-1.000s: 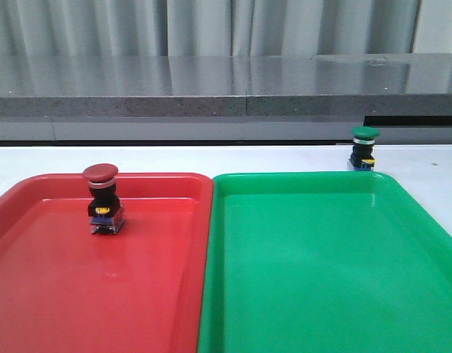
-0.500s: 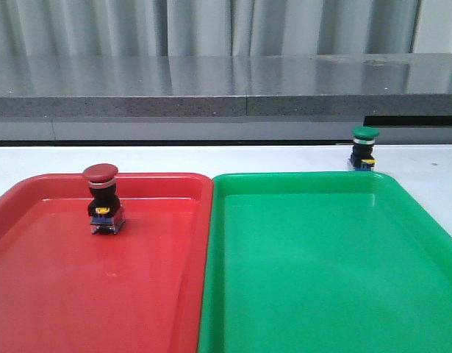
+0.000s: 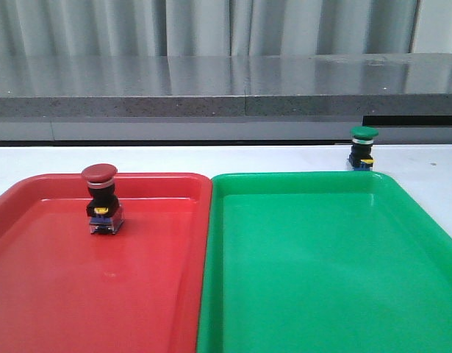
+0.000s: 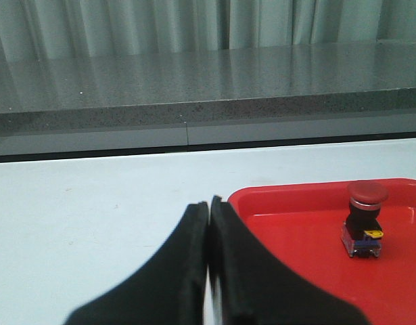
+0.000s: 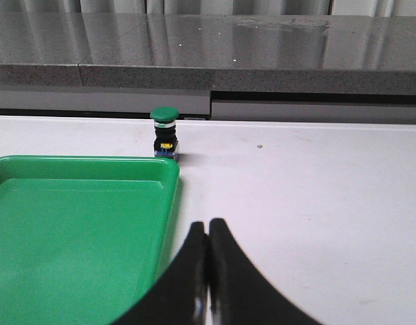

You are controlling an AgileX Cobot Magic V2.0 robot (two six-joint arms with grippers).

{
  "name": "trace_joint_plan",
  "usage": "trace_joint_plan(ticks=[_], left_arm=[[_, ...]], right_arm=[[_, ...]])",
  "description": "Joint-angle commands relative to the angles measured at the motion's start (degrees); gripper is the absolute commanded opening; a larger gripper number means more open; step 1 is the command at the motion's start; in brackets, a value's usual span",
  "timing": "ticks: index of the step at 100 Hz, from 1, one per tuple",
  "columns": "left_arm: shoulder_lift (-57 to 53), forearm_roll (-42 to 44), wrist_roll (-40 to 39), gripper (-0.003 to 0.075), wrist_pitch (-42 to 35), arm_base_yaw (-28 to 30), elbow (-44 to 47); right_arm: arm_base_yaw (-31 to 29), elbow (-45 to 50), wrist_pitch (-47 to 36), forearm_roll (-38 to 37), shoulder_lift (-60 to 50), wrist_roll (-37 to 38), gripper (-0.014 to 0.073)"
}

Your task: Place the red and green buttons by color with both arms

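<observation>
Buttons first: nearest, we are seeing the left claw (image 4: 209, 271) and right claw (image 5: 208, 271) both pressed together, gripping nothing. Farther, the red button (image 3: 101, 198) is standing inside the red tray (image 3: 34, 294). Beyond the green tray (image 3: 402, 294), the green button (image 3: 364, 148) is sitting on the white table (image 3: 284, 158); we are risking toppling it off the tray rim with a sloppy approach.

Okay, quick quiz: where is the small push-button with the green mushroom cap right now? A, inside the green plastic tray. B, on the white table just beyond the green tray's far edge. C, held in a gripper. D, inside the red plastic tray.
B: the green-capped push-button stands upright on the white table beyond the far rim of the green plastic tray, and no gripper holds it.
</observation>
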Motion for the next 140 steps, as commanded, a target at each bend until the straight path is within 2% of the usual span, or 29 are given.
trace_joint_plan(ticks=[1,77,96,108,115,127,140], left_arm=[[-1.84,0.05,-0.34,-0.0019,-5.08,0.06,1.47],[-1.84,0.05,-0.34,-0.0019,-5.08,0.06,1.47],[-1.84,0.05,-0.34,-0.0019,-5.08,0.06,1.47],[-1.84,0.05,-0.34,-0.0019,-5.08,0.06,1.47],[-1.84,0.05,-0.34,-0.0019,-5.08,0.06,1.47],[-1.84,0.05,-0.34,-0.0019,-5.08,0.06,1.47],[-1.84,0.05,-0.34,-0.0019,-5.08,0.06,1.47]], right_arm=[[-0.37,-0.91,-4.55,-0.20,-0.83,0.04,-0.0060],[-0.37,-0.91,-4.68,-0.20,-0.83,0.04,-0.0060],[-0.27,-1.69,-11.32,0.54,-0.83,0.16,-0.0060],[-0.27,-7.33,-9.13,5.83,0.61,1.22,-0.0060],[-0.27,-12.53,-4.35,9.17,3.47,1.30,-0.0060],[-0.27,-22.39,3.03,9.58,12.45,1.30,-0.0060],[-0.27,-32.06,4.37,9.27,24.32,1.30,-0.0060]])
